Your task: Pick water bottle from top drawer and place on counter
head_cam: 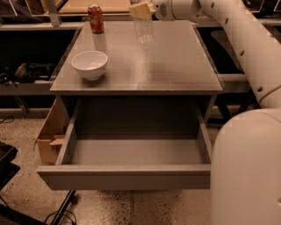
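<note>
The water bottle (143, 29) is upright over the far middle of the counter (175, 66). Its clear lower body shows; its cap and top are cut off by the top edge of the view. My gripper (141, 9) reaches in from the upper right at the top edge of the view and is shut on the bottle's upper part. I cannot tell whether the bottle's base touches the counter or hangs just above it. The top drawer (125, 178) is pulled fully open below the counter, and its inside is bare.
A white bowl (89, 64) sits on the counter's left side. A red soda can (95, 18) stands at the far left corner. My white arm (246, 167) fills the right foreground. A cardboard box (50, 136) stands on the floor left of the drawer.
</note>
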